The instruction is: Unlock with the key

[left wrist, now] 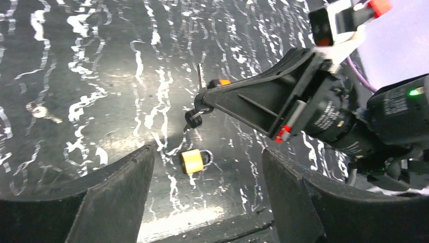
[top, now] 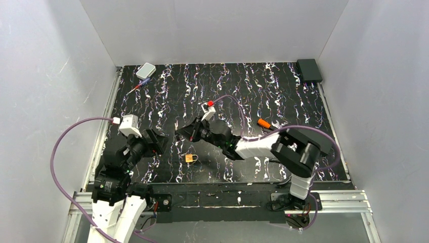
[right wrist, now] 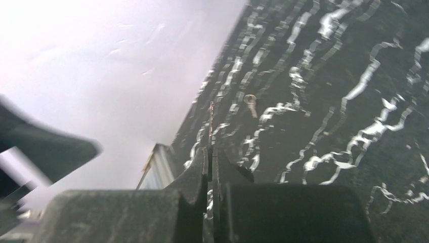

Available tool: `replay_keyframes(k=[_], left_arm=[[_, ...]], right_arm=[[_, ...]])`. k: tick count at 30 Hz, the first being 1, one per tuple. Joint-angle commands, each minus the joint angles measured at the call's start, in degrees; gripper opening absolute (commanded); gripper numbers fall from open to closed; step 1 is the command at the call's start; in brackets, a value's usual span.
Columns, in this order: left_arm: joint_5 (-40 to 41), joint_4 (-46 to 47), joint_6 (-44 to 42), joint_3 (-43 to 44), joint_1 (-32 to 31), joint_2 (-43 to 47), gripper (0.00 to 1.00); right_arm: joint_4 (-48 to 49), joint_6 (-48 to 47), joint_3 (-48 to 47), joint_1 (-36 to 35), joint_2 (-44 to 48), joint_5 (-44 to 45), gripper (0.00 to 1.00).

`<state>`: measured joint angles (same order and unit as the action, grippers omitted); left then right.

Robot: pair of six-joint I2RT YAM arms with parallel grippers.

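Note:
My right gripper (top: 182, 132) is shut on the key, a thin dark blade (left wrist: 201, 78) that sticks out past its fingertips, with a small dark ring (left wrist: 194, 118) hanging below. In the right wrist view the key (right wrist: 211, 124) is edge-on between the closed fingers (right wrist: 195, 169). The gripper hovers above the mat, just far-left of a small yellow padlock (top: 191, 158) that lies flat with its silver shackle closed (left wrist: 194, 161). My left gripper (top: 158, 143) is open and empty, its fingers (left wrist: 126, 177) framing the padlock from the near-left side.
A second, silvery key (left wrist: 41, 112) lies on the mat to the left and also shows in the right wrist view (right wrist: 250, 100). An orange object (top: 263, 123) lies right of centre. A white box (top: 145, 70), a screwdriver (top: 135, 87) and a black box (top: 309, 70) sit at the back.

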<state>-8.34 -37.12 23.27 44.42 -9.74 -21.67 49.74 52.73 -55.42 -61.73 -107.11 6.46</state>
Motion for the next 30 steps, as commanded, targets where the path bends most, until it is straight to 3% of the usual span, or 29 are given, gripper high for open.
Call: replay_keyframes(k=[1,10,22,27,30], left_arm=[[-11.3,8.5,2.4,-2.1,0.3,-2.4,0.74],[-18.4,15.4,8.2,-1.0,0.3,-13.5,0.62],[-16.8,17.3,10.5,-0.8,0.3,-14.3,0.5],[-15.7,17.1,11.1,-1.6,0.2,-15.2,0.32],[-16.1,17.3,11.6,-1.7,0.3,-16.1,0.29]], right_arm=[[8.4,-9.1,3.8,0.0,9.9,-9.2,0.01],[2.9,-12.4,6.6,-0.1,18.1,-13.6,0.01],[0.3,-12.3,4.4,-0.9,17.3,-14.8,0.01],[-0.9,-12.9,3.2,-1.6,17.0,-14.7,0.01],[-1.3,-13.3,2.5,-1.9,16.8,-14.1,0.01]])
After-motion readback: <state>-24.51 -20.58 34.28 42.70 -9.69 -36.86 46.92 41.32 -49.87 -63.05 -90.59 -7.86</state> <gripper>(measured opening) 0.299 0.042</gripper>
